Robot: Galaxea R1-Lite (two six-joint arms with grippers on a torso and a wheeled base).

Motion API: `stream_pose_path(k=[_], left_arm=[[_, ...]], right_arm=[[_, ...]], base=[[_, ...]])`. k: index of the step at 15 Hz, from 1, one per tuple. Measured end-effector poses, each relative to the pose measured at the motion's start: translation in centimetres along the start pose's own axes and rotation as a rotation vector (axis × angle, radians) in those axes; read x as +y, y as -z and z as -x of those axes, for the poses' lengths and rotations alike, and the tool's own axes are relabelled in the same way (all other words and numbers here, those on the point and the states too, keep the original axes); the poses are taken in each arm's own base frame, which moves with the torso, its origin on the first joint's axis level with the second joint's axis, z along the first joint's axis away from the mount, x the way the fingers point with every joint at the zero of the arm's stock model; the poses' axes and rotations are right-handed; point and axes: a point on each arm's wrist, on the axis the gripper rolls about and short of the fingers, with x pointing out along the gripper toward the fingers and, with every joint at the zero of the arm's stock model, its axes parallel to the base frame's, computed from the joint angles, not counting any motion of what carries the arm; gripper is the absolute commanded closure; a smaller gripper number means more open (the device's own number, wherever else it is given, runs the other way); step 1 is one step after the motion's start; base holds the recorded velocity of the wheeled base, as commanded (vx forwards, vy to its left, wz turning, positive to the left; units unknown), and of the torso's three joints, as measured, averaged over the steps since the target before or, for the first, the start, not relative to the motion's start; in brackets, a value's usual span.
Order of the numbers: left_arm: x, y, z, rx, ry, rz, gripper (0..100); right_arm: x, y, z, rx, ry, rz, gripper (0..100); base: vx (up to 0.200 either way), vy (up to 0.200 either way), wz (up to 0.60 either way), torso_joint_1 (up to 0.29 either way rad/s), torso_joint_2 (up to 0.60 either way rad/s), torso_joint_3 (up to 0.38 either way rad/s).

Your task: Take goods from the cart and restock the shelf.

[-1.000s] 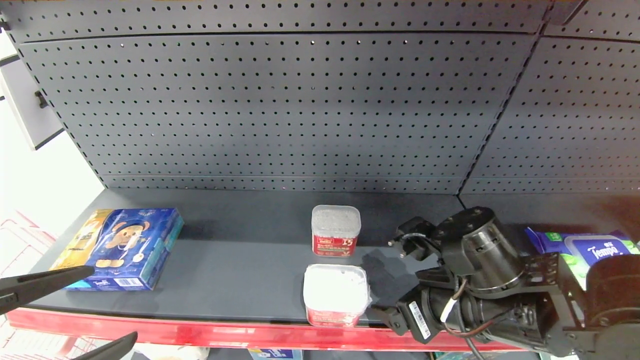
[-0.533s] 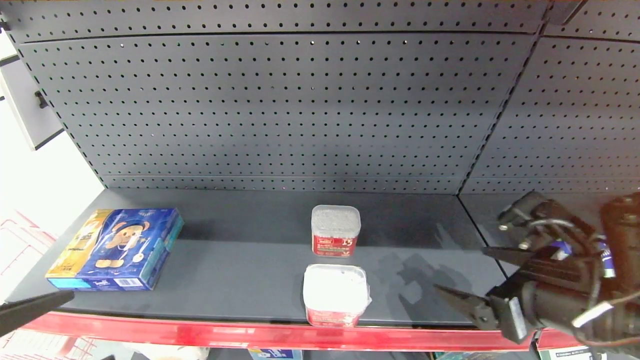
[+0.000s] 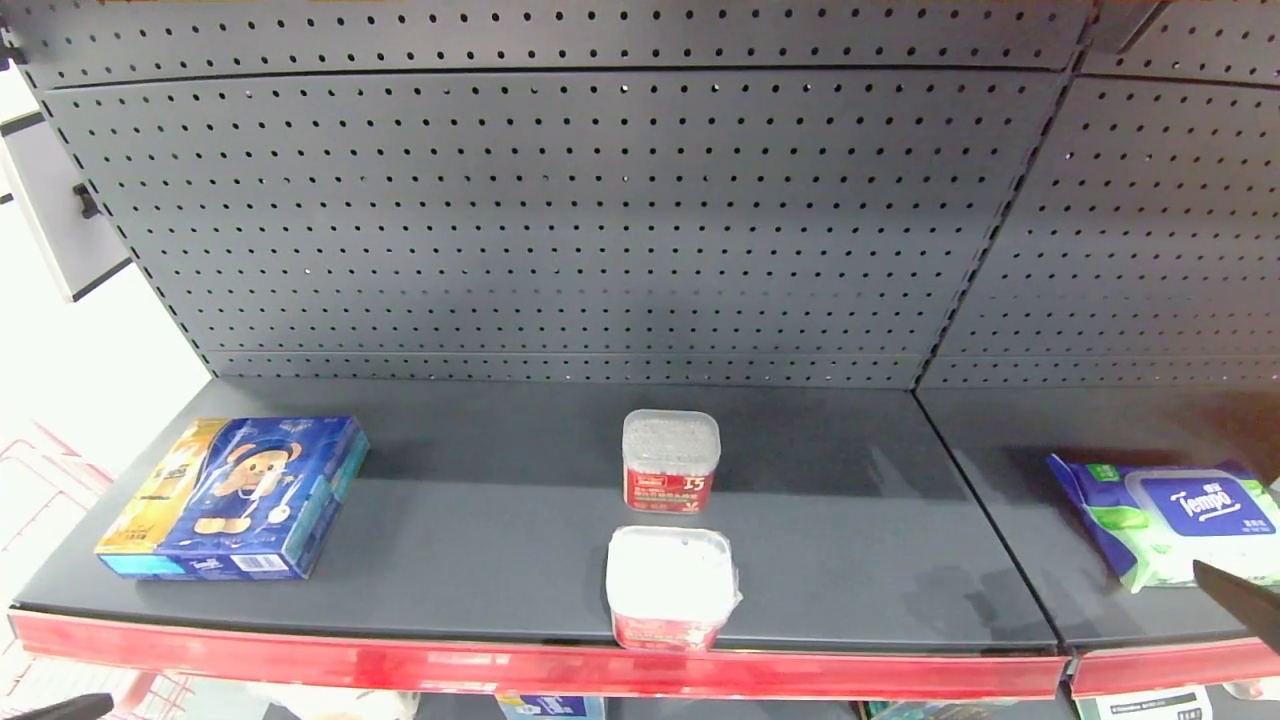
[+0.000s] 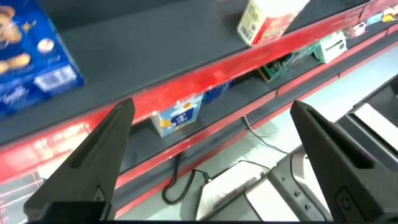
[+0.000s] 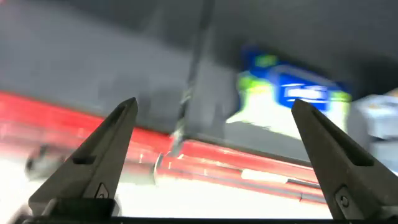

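Observation:
On the dark shelf (image 3: 480, 520) a blue box with a bear (image 3: 235, 495) lies at the left. A clear tub with a red label (image 3: 671, 460) stands mid-shelf. A white-lidded tub (image 3: 670, 585) sits in front of it at the red edge. A wet-wipes pack (image 3: 1170, 520) lies on the right bay. My right gripper (image 5: 214, 104) hangs open and empty in front of the shelf edge, below the wipes pack (image 5: 292, 102); one of its fingers (image 3: 1240, 600) shows low on the right. My left gripper (image 4: 211, 107) is open and empty, below the red edge (image 4: 186, 81) near the blue box (image 4: 31, 56).
A perforated back panel (image 3: 560, 220) rises behind the shelf. A divider line (image 3: 990, 530) separates the two bays. Red cart wire (image 3: 40, 490) shows at the far left. More goods (image 4: 177, 115) and cables (image 4: 186, 180) lie below the shelf.
My right arm has drawn back from beside the front tub, to the right and up, leaving the wipes pack uncovered. The left gripper has sunk lower, away from the blue box.

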Motion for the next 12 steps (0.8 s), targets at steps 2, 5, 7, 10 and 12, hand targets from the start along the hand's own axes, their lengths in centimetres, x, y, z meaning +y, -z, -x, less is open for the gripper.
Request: stream_pose_path(k=[2, 5, 7, 10, 12], left_arm=[[0.4, -1.2, -1.7, 0.02, 0.012, -0.002, 0], [0.9, -2.5, -5.2, 0.12, 0.056, -0.027, 0], [1.1, -3.2, -8.3, 0.195, 0.091, -0.051, 0], [1.3, -4.3, -14.0, 0.275, 0.129, -0.096, 0], [1.1, -5.0, -17.5, 0.315, 0.154, -0.117, 0]], right_arm=[[-0.6, 0.2, 1.0, -0.04, 0.042, -0.02, 0], [-1.4, 2.0, 3.2, -0.119, 0.072, -0.036, 0], [-1.9, 3.3, 4.5, -0.174, 0.09, -0.032, 0], [-2.4, 3.7, 5.7, -0.239, 0.103, -0.063, 0], [-2.6, 3.7, 6.1, -0.259, 0.106, -0.074, 0]], base=[[0.0, 0.0, 0.0, 0.0, 0.0, 0.0], [0.0, 0.0, 0.0, 0.0, 0.0, 0.0], [0.0, 0.0, 0.0, 0.0, 0.0, 0.0], [0.0, 0.0, 0.0, 0.0, 0.0, 0.0], [0.0, 0.0, 0.0, 0.0, 0.0, 0.0]])
